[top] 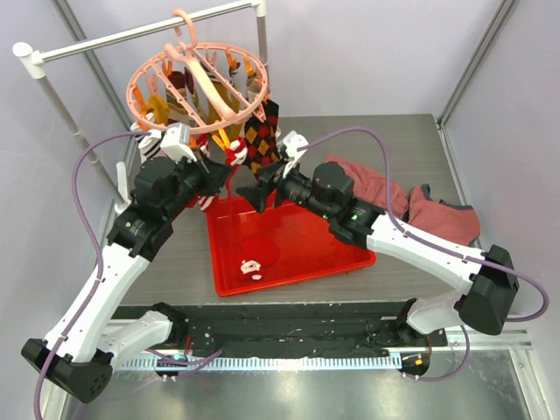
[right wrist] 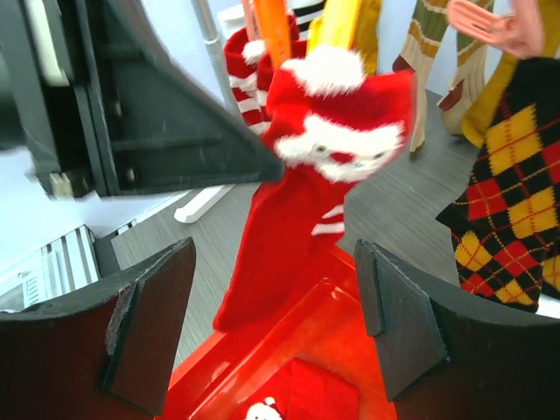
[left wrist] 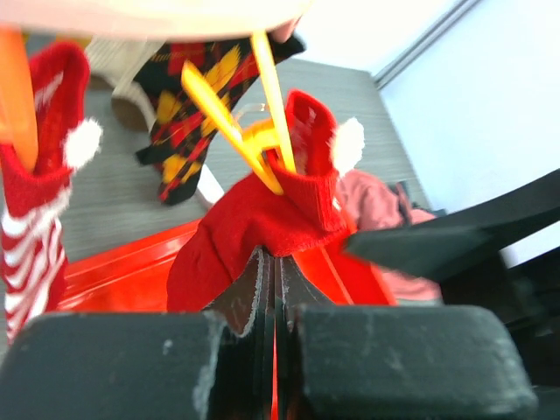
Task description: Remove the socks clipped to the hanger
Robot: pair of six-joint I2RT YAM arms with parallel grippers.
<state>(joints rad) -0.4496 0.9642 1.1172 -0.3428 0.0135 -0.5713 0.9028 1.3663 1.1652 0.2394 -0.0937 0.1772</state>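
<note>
The salmon-pink hanger [top: 197, 74] hangs by its hook from the white rail, with several socks clipped under it. My left gripper [top: 226, 178] is shut on the upper part of a red Santa sock [left wrist: 254, 219] that a yellow peg [left wrist: 232, 122] still holds. That sock also shows in the right wrist view [right wrist: 289, 227]. My right gripper [top: 254, 191] is open and empty just right of this sock, its fingers [right wrist: 149, 324] wide apart. A dark argyle sock [top: 261, 136] hangs to the right and a red-and-white striped sock [left wrist: 31, 219] to the left.
A red tray [top: 350, 254] lies below the hanger with one red Santa sock [top: 255, 258] in it. A reddish-pink cloth [top: 411, 206] lies on the table at the right. The white rail [top: 131, 35] and its posts stand at the back left.
</note>
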